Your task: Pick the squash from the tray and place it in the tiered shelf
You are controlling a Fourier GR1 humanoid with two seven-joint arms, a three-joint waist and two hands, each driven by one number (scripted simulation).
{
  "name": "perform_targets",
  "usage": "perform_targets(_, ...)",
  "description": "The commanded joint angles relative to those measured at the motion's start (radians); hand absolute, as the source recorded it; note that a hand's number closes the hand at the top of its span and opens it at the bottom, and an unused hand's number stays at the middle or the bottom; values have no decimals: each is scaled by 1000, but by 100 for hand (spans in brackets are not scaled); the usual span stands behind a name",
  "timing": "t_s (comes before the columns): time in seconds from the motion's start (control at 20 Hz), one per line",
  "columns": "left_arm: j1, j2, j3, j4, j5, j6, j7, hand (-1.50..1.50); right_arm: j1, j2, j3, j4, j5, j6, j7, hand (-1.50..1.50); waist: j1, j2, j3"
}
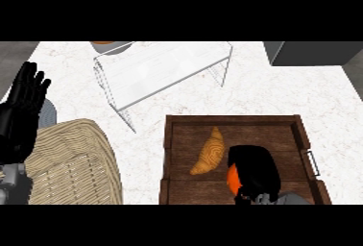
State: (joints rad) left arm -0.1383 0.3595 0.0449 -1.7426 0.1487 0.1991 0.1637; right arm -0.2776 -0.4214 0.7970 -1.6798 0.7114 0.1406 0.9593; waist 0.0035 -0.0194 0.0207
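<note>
Your right hand curled down in the near right tray, orange squash tucked under its left side, held, your left hand straight-fingered, far left.

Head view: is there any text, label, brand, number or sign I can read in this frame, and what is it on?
None. No writing shows anywhere in this view.
Wooden tray: plain brown wood, no marking.
Croissant and the orange item under the right hand: no label.
Tiered shelf: bare white shelf on a wire frame.
Wicker basket: weave only.
Left hand: plain black.
</note>
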Motion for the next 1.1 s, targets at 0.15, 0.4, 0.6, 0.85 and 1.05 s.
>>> perform_targets(0.15,74,-57,-36,19,-9,15,12,0,-65,78,49,49,48,9,-89,150,16,22,-21)
perform_targets(0.4,36,-79,-68,37,-26,5,18,0,-177,286,141,133,20,32,-196,150,32,30,-20)
perform_targets(0.6,43,-101,-69,56,-62,38,-1,0,-211,381,101,125,-19,54,-197,150,7,22,-21)
perform_targets(0.85,26,-55,-1,80,0,-9,16,0,-257,419,22,-33,-84,-35,-125,150,-3,20,-21)
perform_targets(1.05,58,-72,-43,45,-35,17,26,0,-292,420,-25,-177,-82,-119,-12,150,-7,14,-21)
